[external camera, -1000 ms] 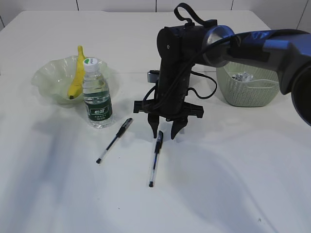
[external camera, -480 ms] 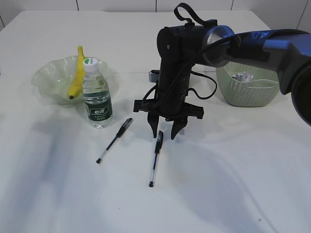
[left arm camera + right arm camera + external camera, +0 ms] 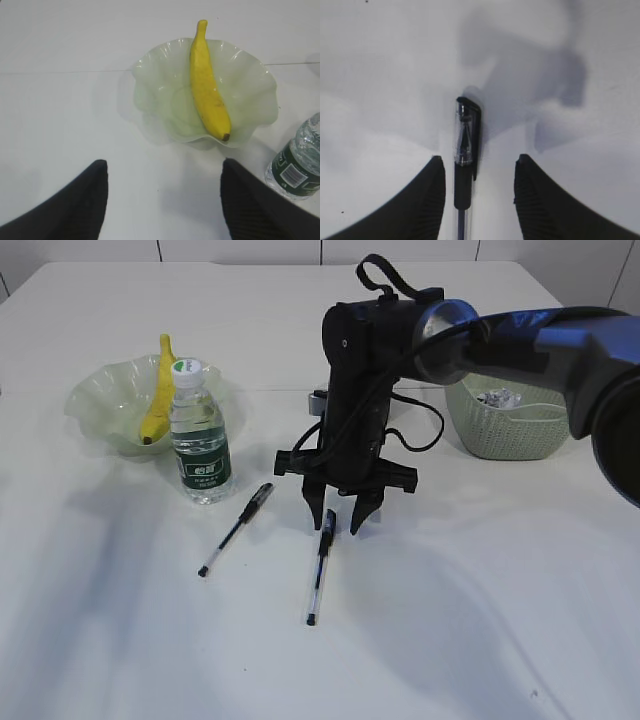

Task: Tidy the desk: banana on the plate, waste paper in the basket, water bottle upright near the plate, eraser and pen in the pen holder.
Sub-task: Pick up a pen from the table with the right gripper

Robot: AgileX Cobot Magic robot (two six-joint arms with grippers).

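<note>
Pointing straight down, the right hand (image 3: 338, 517) straddles a pen (image 3: 320, 562), fingers apart.

Bare table (image 3: 450, 620) fills the lower frame. At left, bottle (image 3: 200, 433) and plate (image 3: 95, 400) crowd together; two pens (image 3: 236, 529) (image 3: 319, 565) lie centre; a basket (image 3: 505, 425) blocks the upper right.

Right arm's jaws astride the capped end of a pen (image 3: 318, 567) on the table (image 3: 480, 590).
</note>
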